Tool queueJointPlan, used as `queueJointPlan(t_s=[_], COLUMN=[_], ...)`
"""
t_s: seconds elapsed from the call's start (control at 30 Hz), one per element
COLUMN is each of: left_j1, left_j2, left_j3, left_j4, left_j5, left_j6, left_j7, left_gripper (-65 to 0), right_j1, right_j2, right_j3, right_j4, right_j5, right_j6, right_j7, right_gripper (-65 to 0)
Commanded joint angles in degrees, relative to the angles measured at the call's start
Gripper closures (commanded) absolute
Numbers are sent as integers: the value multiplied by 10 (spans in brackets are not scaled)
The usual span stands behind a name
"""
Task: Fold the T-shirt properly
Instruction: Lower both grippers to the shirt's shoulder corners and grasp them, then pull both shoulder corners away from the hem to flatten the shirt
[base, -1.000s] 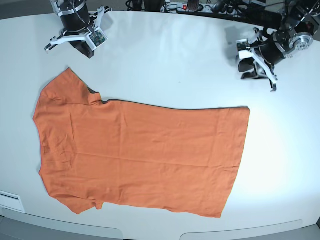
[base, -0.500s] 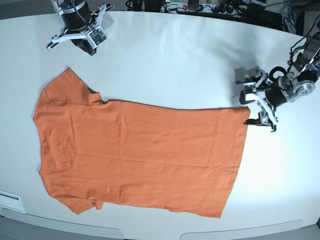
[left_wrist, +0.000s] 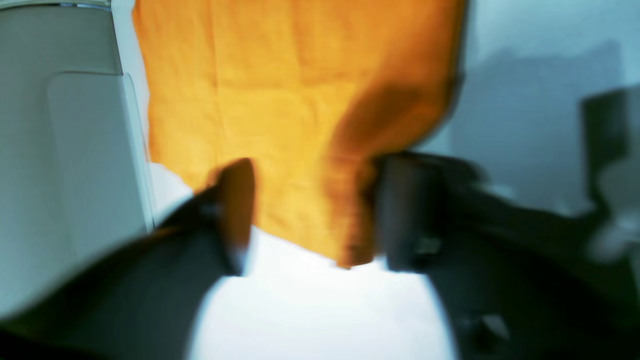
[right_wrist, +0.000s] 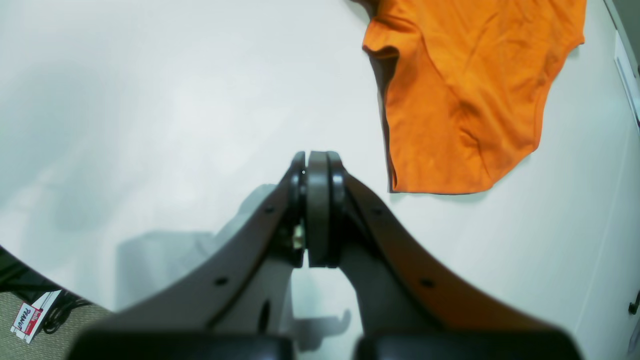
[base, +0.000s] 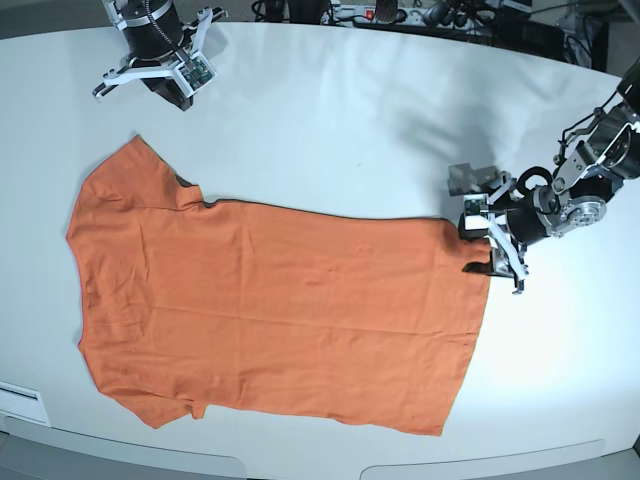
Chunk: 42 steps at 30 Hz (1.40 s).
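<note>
The orange T-shirt (base: 280, 310) lies flat on the white table (base: 340, 130), sleeves at the left and hem at the right. My left gripper (base: 473, 248) sits low at the hem's far right corner. The left wrist view is blurred. It shows my left gripper (left_wrist: 312, 210) with its jaws apart and the T-shirt (left_wrist: 280, 90) hem between them, bunched against the right finger (left_wrist: 400, 210). My right gripper (base: 175, 95) hovers at the back left, off the cloth. Close up, my right gripper (right_wrist: 316, 160) is shut on nothing, with a T-shirt sleeve (right_wrist: 460, 90) ahead to its right.
Cables and a power strip (base: 380, 12) run along the table's back edge. A white label (base: 20, 400) sits at the front left edge. Pale table-edge panels (left_wrist: 75, 150) lie in front of the cloth. A small red and white box (right_wrist: 27, 317) lies on the floor.
My left arm has come down from the back right onto the hem's far corner, nudging that corner inward. Its jaws now straddle the cloth. The right arm has stayed put.
</note>
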Motion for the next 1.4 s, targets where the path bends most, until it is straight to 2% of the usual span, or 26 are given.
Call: queueJointPlan(t_s=[0.0, 0.03, 0.07, 0.17, 0.2, 0.27, 0.33, 0.4, 0.53, 0.67, 1.0, 1.13, 1.2, 1.3, 1.37], left_j1=[4, 4, 4, 4, 4, 4, 4, 4, 4, 4, 4, 4, 4, 4, 4], left_j2=[-5, -5, -5, -7, -9, -10, -10, -10, -10, -10, -10, -10, -10, -10, -10], left_j3=[7, 7, 7, 7, 7, 7, 7, 7, 7, 7, 7, 7, 7, 7, 7], left_j4=[0, 4, 7, 16, 17, 18, 18, 18, 18, 18, 18, 18, 18, 18, 18], left_j5=[7, 7, 7, -4, -11, -20, -34, -35, -35, -36, -35, -35, -35, -35, -35], left_j6=[-37, -45, -52, -56, -54, -55, -54, -54, -54, -54, -54, -54, -54, -54, -54], left_j7=[15, 25, 40, 62, 62, 64, 72, 74, 74, 74, 74, 74, 74, 74, 74], left_gripper=[-158, -43, 0, 0, 0, 0, 0, 0, 0, 0, 0, 0, 0, 0, 0], right_j1=[-3, -3, -3, 7, 15, 32, 49, 66, 103, 143, 171, 179, 187, 193, 193], right_j2=[2, 2, 2, 2, 2, 2, 2, 2, 2, 7, 67, 80, 80, 80, 80], right_j3=[1, 1, 4, 23, 31, 47, 60, 68, 68, 68, 68, 68, 68, 68, 68], right_j4=[8, 8, 8, 8, 8, 8, -12, -39, -103, -163, -215, -239, -256, -263, -258], right_j5=[-2, -2, -2, 3, 13, 24, 40, 62, 75, 75, 75, 75, 77, 76, 70], right_j6=[-4, -4, -4, 6, -1, -14, -8, 3, 26, 26, 25, 25, 25, 25, 7], right_j7=[11, 11, 11, 15, 15, 16, 16, 21, 25, 25, 19, 20, 20, 19, 19], right_gripper=[0, 0, 0, 0, -32, -150, -253, -279, -278, -278, -278, -276, -231, 0, 0])
